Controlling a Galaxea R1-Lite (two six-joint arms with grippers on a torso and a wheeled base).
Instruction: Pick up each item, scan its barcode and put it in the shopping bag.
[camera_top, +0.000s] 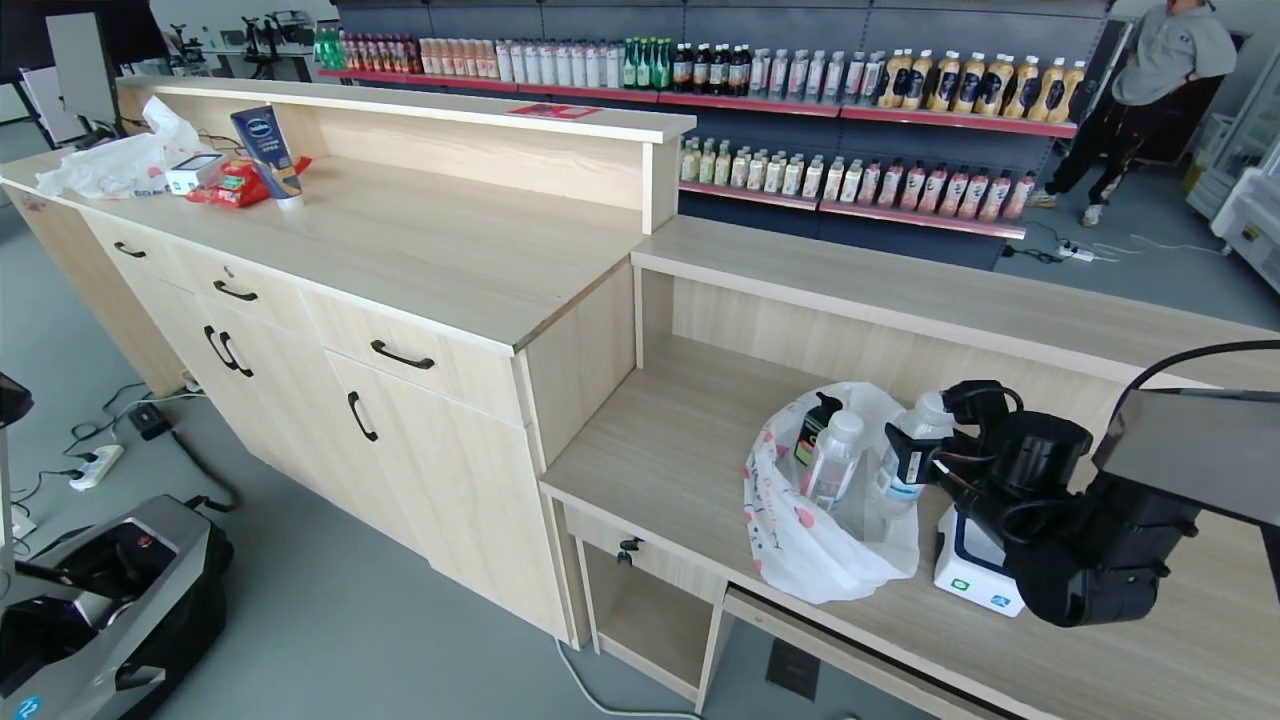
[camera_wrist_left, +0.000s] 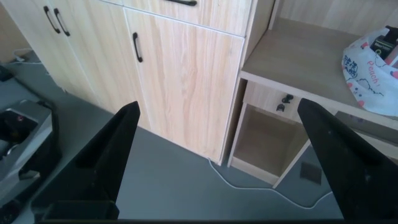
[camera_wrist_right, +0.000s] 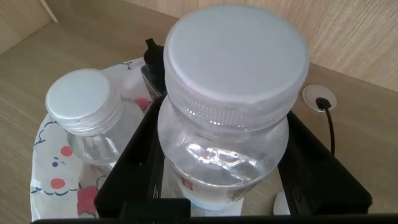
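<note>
low desk (camera_top: 680, 440): pale wood; holds shopping bag (camera_top: 800, 545), white scanner (camera_top: 975, 565)
right gripper (camera_top: 910, 465): clamps clear bottle (camera_top: 925, 425) over shopping bag
left gripper (camera_wrist_left: 217, 107): fingers spread, above grey floor (camera_wrist_left: 186, 186)
rm: drink shelves (camera_top: 800, 80) behind

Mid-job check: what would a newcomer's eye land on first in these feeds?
The right gripper grips a clear white-capped bottle at the mouth of the shopping bag on the lower counter, where a second clear bottle and a dark pump bottle already stand. The left gripper hangs open over the floor by the cabinets.
</note>
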